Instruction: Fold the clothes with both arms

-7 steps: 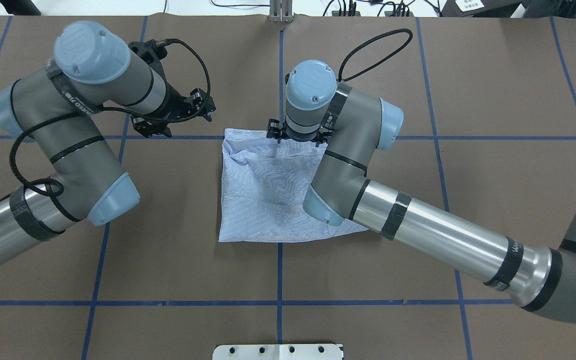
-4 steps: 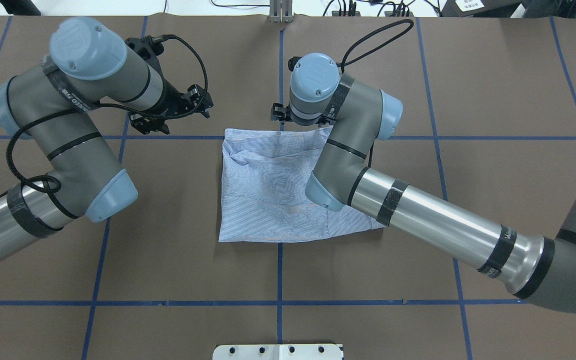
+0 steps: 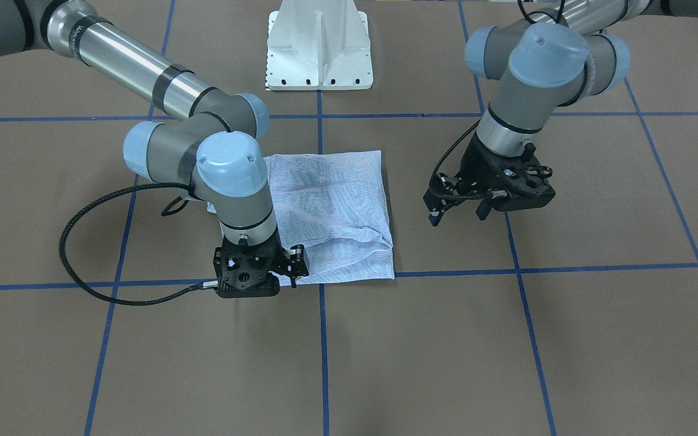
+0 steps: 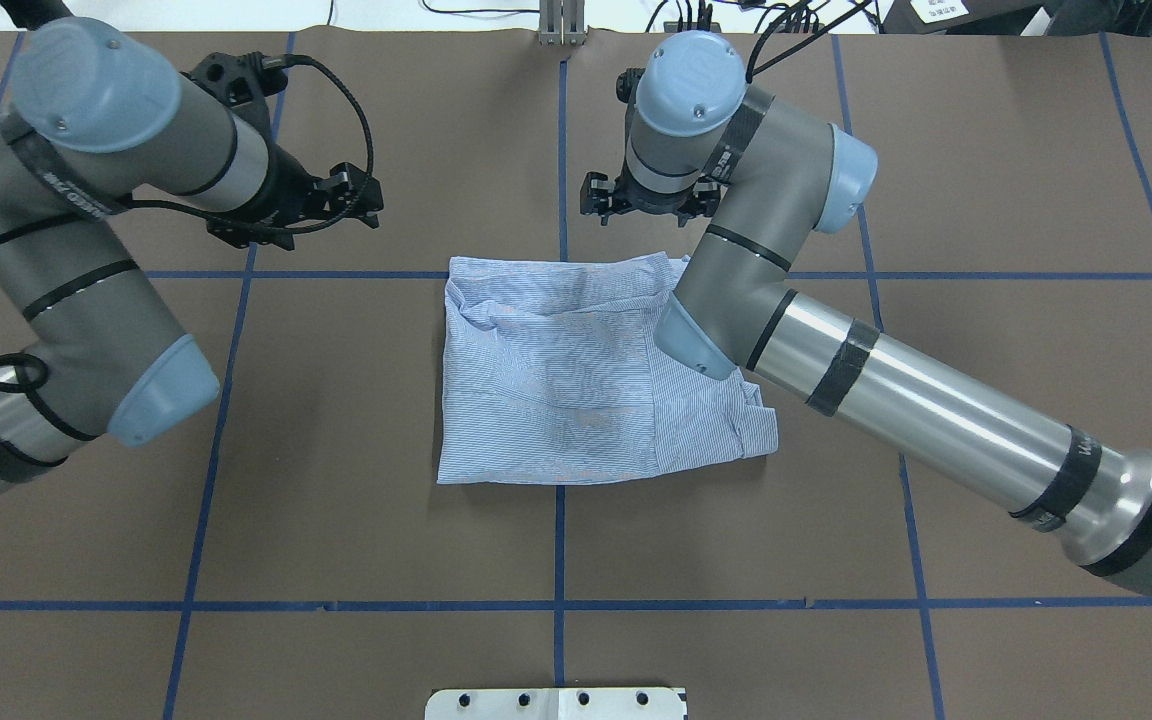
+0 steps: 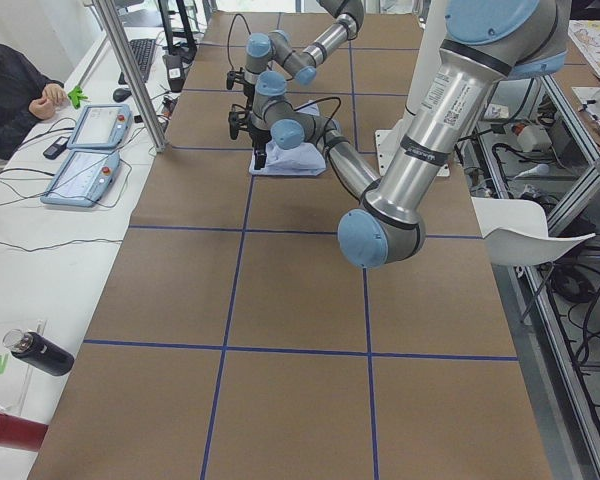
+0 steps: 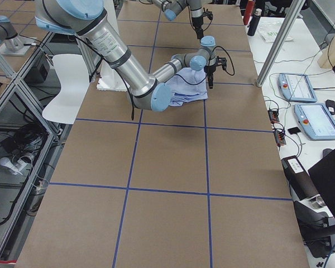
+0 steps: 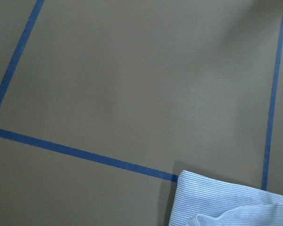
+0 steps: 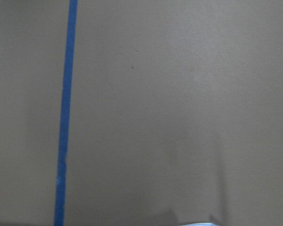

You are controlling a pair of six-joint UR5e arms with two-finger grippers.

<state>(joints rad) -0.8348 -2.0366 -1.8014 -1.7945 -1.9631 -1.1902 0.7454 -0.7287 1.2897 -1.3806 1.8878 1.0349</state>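
The clothes, one light blue striped shirt [image 4: 556, 380] [image 3: 337, 206], lie folded into a rough square at the table's middle, with a rumpled flap at the corner nearest my right arm. My right gripper [image 4: 648, 203] [image 3: 259, 274] hovers just past the shirt's far edge, open and holding nothing. My left gripper [image 4: 321, 212] [image 3: 458, 211] hangs above bare table well to the shirt's left, fingers spread and empty. In the left wrist view a corner of the shirt [image 7: 231, 202] shows at the bottom. The right wrist view shows almost only table.
Blue tape lines [image 4: 558, 545] divide the brown table cover into squares. The white pedestal base [image 3: 319, 48] stands at the robot's side. A person [image 5: 10, 90] sits at a side table with two pendants [image 5: 85, 150] beyond the far edge.
My right gripper has left the shirt's far edge and moved up and beyond it. My left arm has drawn back leftward. The shirt's near right corner is uncovered now.
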